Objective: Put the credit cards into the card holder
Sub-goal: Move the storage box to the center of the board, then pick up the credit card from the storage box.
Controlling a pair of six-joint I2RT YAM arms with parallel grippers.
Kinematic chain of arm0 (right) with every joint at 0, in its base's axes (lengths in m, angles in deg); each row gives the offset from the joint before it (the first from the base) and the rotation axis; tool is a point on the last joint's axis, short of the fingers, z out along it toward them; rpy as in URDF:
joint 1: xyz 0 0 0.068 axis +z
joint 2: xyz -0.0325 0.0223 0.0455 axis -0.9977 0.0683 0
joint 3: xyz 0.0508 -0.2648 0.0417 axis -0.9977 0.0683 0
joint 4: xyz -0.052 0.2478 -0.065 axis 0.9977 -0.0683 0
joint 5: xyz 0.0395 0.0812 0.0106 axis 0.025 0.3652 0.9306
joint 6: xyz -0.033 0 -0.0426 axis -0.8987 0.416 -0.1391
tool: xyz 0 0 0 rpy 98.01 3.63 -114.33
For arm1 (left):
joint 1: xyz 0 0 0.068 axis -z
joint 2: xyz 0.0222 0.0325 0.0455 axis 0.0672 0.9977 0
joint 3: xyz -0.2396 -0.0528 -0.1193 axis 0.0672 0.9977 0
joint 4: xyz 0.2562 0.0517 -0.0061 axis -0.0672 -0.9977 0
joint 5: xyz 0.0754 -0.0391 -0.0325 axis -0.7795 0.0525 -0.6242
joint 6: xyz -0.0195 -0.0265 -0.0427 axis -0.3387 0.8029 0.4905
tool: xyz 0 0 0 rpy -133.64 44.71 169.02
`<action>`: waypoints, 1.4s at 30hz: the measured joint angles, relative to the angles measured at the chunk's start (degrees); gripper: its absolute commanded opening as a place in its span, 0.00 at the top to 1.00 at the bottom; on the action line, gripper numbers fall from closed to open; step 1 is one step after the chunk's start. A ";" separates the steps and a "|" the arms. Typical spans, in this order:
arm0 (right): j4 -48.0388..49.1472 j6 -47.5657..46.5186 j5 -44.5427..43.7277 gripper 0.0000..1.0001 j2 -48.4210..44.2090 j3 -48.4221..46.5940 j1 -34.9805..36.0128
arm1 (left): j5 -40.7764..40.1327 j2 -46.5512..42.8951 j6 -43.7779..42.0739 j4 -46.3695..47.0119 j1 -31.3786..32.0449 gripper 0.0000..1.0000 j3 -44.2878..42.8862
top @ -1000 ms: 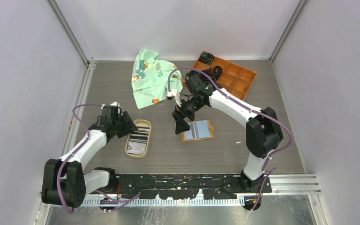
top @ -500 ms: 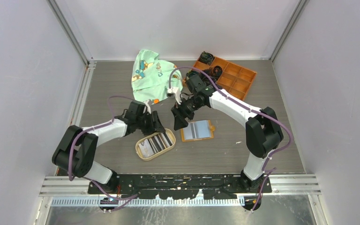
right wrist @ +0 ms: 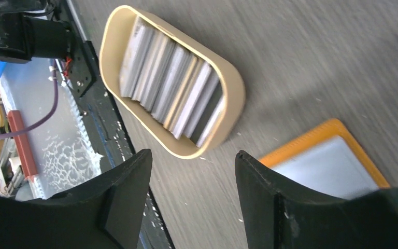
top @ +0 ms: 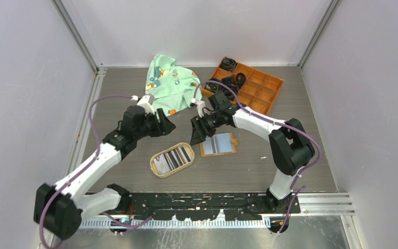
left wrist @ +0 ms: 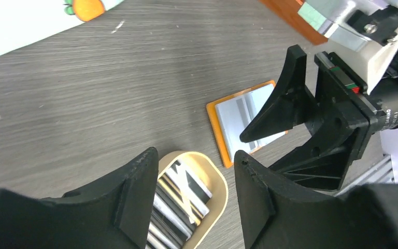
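Your cards [top: 175, 157] lie in the tan oval dish [top: 153, 168], overlapped along its length like a fanned deck. The edges of dark and light ones show as stripes, with a paler one at the near-left end. The card holder [top: 218, 144] lies open and flat on the table [top: 249, 167], just right of the dish and not touching it. It has an orange border and pale grey-blue slots facing up. You probably can't judge whether any slot is filled.

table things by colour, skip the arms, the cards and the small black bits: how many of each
orange: 2, the card holder and the compartment tray
tan: 1, the oval dish
green: 1, the cloth
total: 4
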State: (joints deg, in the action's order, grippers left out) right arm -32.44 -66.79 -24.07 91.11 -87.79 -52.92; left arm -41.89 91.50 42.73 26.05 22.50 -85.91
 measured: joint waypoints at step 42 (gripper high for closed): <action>6.16 27.69 -24.02 0.38 10.21 -4.94 17.64 | -5.66 -25.03 19.17 -22.43 -0.22 0.58 22.64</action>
State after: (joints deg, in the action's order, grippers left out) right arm -26.28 -39.10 -48.09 101.32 -92.73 -35.28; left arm -47.56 66.47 61.90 3.62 22.28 -63.27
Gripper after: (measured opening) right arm 0.629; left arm 0.430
